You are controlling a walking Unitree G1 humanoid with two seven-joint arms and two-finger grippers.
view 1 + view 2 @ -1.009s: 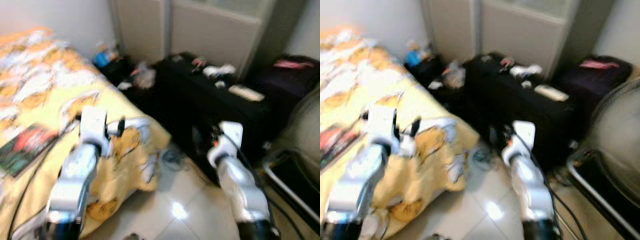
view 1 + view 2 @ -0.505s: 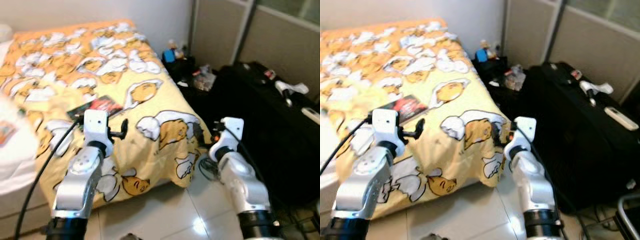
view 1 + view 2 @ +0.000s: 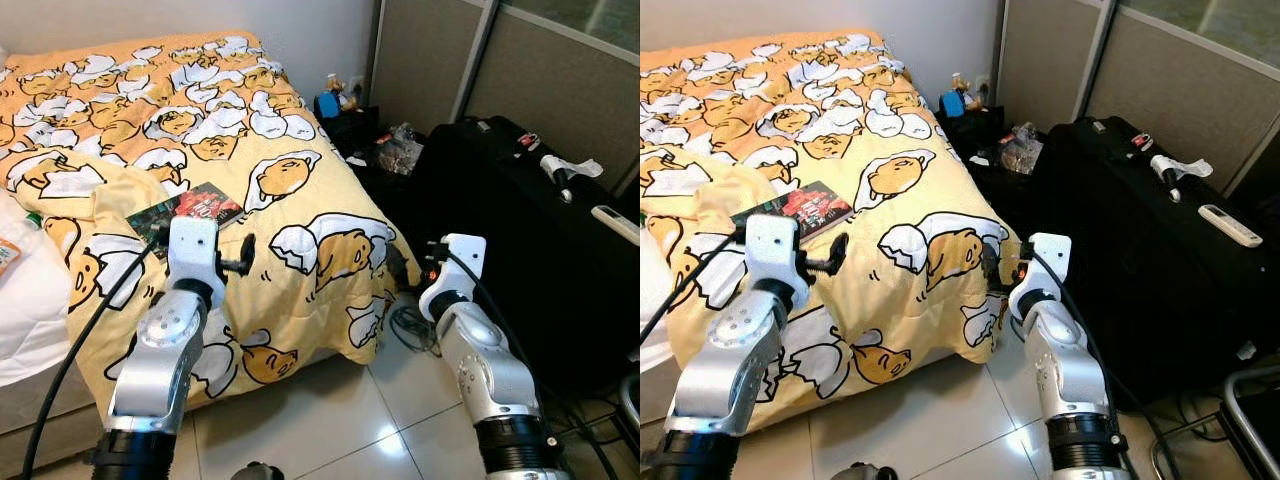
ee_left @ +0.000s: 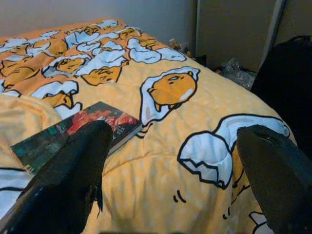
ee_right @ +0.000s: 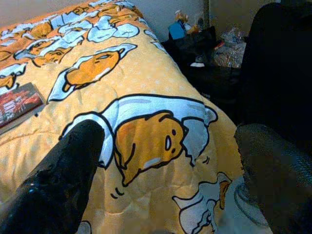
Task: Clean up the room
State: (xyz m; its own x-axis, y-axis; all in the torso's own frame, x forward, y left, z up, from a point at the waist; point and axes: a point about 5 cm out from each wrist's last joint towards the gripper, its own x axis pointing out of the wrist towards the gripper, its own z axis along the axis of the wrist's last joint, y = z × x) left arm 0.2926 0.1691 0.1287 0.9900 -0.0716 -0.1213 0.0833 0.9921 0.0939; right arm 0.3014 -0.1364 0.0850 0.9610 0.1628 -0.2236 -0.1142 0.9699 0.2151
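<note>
I am standing at the corner of a bed [image 3: 300,215] with a yellow blanket [image 3: 890,130] full of egg pictures. A book [image 4: 78,131] is lying flat on the blanket, just past my left hand [image 4: 175,161]. My left hand is hanging over the blanket with its two fingers [image 4: 73,180] spread wide, holding nothing. My right hand [image 5: 165,170] is hanging over the bed's corner, fingers spread wide too, and it is empty.

A big black suitcase [image 3: 1140,230] is lying shut on my right. A white remote [image 3: 1228,225] and a crumpled white thing [image 3: 1175,168] are sitting on top of it. A blue thing [image 3: 327,104] and a clear bag [image 3: 400,150] are sitting in the dark pile by the wall.

Half a second ago I was seeing almost the same spot. A second ago the picture was blurry and showing more of the suitcase, so my head has been turning toward the bed.

The floor [image 3: 330,420] is shiny white tile. Cords [image 3: 408,328] are lying on it by the bed's corner.
</note>
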